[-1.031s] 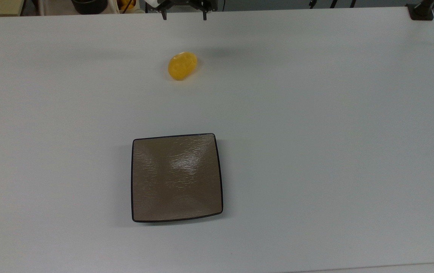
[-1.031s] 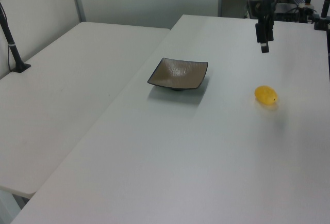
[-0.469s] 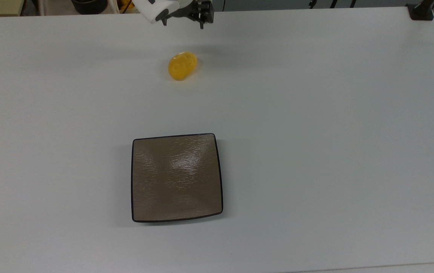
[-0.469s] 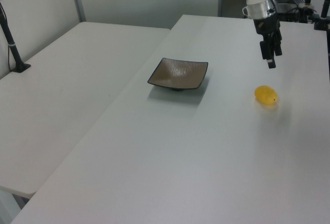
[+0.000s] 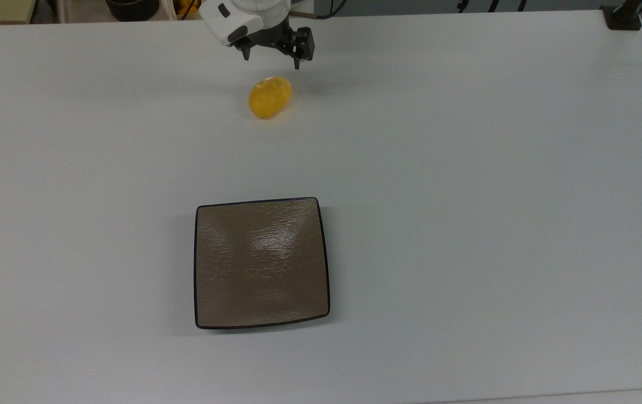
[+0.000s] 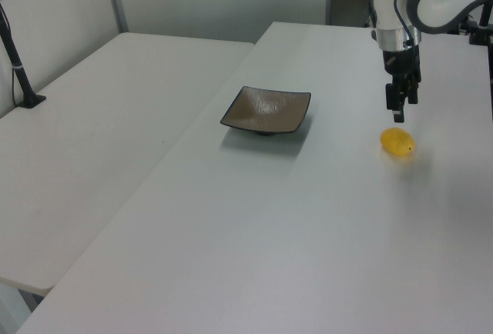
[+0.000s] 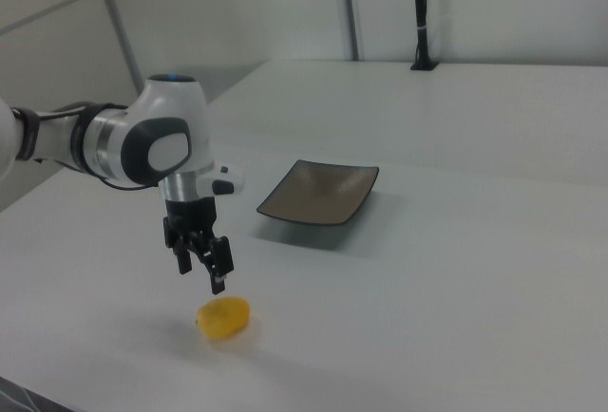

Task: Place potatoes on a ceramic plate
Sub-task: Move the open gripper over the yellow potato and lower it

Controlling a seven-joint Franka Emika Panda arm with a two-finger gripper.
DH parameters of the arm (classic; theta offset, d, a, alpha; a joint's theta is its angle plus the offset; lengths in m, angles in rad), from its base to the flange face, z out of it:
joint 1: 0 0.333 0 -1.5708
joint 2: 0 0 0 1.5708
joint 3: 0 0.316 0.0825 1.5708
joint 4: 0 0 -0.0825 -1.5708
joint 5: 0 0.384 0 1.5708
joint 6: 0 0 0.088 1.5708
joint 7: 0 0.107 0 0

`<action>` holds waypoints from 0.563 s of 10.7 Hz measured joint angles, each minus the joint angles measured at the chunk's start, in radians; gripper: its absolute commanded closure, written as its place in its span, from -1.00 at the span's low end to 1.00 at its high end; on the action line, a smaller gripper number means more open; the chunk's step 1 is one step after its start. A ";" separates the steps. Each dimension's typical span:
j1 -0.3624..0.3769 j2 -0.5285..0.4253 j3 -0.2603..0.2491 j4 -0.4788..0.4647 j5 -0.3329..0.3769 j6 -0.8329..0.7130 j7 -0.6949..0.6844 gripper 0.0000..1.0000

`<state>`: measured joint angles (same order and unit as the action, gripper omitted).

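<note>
The gripper (image 5: pixel 271 59) was observed hanging above the white table (image 5: pixel 467 168), its two dark fingers pointing downward and spread apart with nothing between them. In the right view the gripper (image 7: pixel 200 275) stood just above the potato (image 7: pixel 224 318), the fingertips clear of its surface with a small gap visible. The left view confirmed the same: the gripper (image 6: pixel 399 112) was directly over the potato (image 6: pixel 397 141) and not touching it.

The potato (image 5: pixel 269 97), a glossy yellow-orange oval, lay on the table immediately below the fingers; in the top view it appeared just under the gripper, towards the bottom of the frame.

The ceramic plate (image 5: pixel 261 262), square and grey-brown with a thin black rim, sat well apart from the gripper. In the top view it lay far below the tool, roughly in line with it. In the right view the ceramic plate (image 7: pixel 318 193) was up and to the right of the gripper; in the left view the ceramic plate (image 6: pixel 266 109) was to the gripper's left. It held nothing.
</note>
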<state>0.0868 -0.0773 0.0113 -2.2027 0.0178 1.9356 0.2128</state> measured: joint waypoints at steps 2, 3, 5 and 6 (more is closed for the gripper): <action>-0.011 -0.004 0.000 -0.061 0.000 0.107 0.015 -0.99; -0.016 -0.004 0.000 -0.086 -0.001 0.154 0.015 -0.99; -0.022 -0.004 0.000 -0.140 -0.001 0.255 0.016 -1.00; -0.022 -0.004 0.000 -0.167 -0.001 0.308 0.016 -0.99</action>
<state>0.0650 -0.0812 0.0113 -2.3697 0.0166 2.2433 0.2287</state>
